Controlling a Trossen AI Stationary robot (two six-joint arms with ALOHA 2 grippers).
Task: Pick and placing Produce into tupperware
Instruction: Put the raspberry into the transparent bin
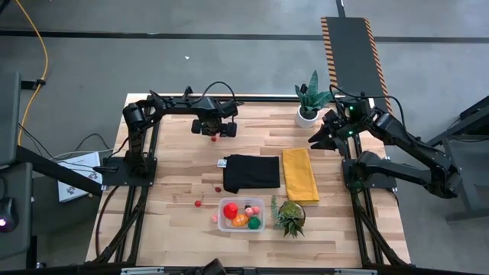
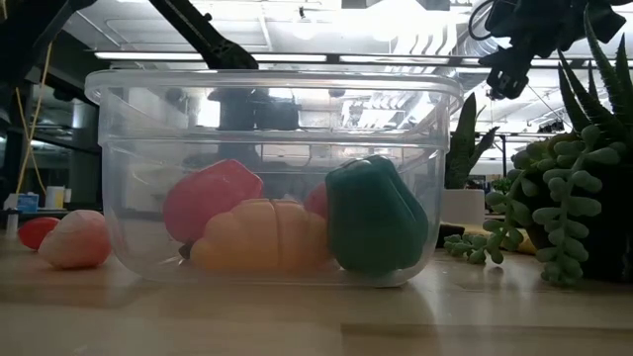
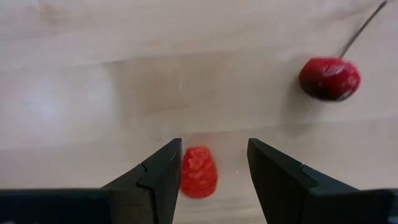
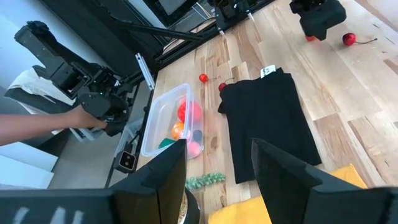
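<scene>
My left claw (image 3: 211, 171) hangs spread over the desk (image 3: 93, 81), a small red berry (image 3: 198, 172) between its fingers, nearer one of them. A cherry (image 3: 329, 78) lies beside. My right claw (image 4: 217, 171) waits spread, far from the tub (image 1: 241, 215).

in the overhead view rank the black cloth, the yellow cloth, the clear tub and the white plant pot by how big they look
1. black cloth
2. yellow cloth
3. clear tub
4. white plant pot
</scene>
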